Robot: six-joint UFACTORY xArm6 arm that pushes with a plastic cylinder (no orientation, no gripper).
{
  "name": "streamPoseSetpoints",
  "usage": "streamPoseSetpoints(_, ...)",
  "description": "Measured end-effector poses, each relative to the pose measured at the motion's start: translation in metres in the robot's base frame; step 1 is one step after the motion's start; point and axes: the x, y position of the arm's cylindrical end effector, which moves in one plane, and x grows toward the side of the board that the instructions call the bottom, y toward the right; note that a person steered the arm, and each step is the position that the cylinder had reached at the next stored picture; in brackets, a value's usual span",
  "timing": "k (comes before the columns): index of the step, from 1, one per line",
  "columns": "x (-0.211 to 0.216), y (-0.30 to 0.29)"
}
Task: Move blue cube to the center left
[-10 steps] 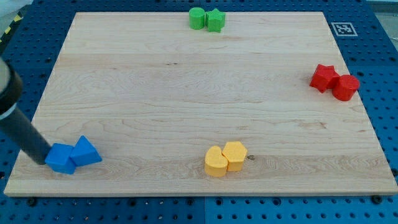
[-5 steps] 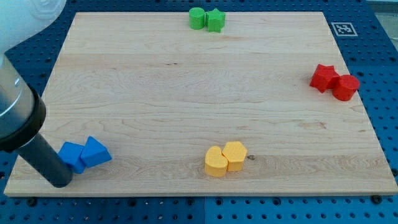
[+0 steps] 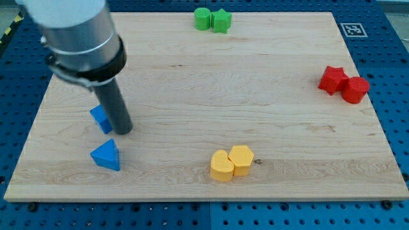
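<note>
My tip point(image 3: 124, 131) presses the small blue cube's point(image 3: 100, 119) right side, having shoved it up the board, clear of the blue triangular block point(image 3: 106, 155); no gripper, nothing held.

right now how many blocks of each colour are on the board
blue: 2, the blue cube by my tip and the blue triangle
green: 2
red: 2
yellow: 2
total: 8

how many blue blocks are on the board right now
2. The blue cube sits at the view's center left, partly hidden by my tip on its right. The blue triangle lies just below.
</note>
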Motion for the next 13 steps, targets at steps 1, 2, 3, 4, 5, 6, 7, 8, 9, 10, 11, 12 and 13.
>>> streamPoseSetpoints(1,-0.015,-0.003)
streamPoseSetpoints(2,-0.006,0.006)
streamPoseSetpoints(3,0.019,0.005)
streamPoseSetpoints(4,0.019,-0.014)
streamPoseSetpoints(5,0.019,-0.03)
streamPoseSetpoints(6,0.016,-0.03)
streamPoseSetpoints(7,-0.009,-0.023)
streamPoseSetpoints(8,-0.038,-0.025)
streamPoseSetpoints(9,-0.058,-0.028)
streamPoseSetpoints(10,-0.071,-0.028)
streamPoseSetpoints(11,-0.063,-0.021)
streamPoseSetpoints(12,-0.029,-0.02)
streamPoseSetpoints(13,-0.024,-0.033)
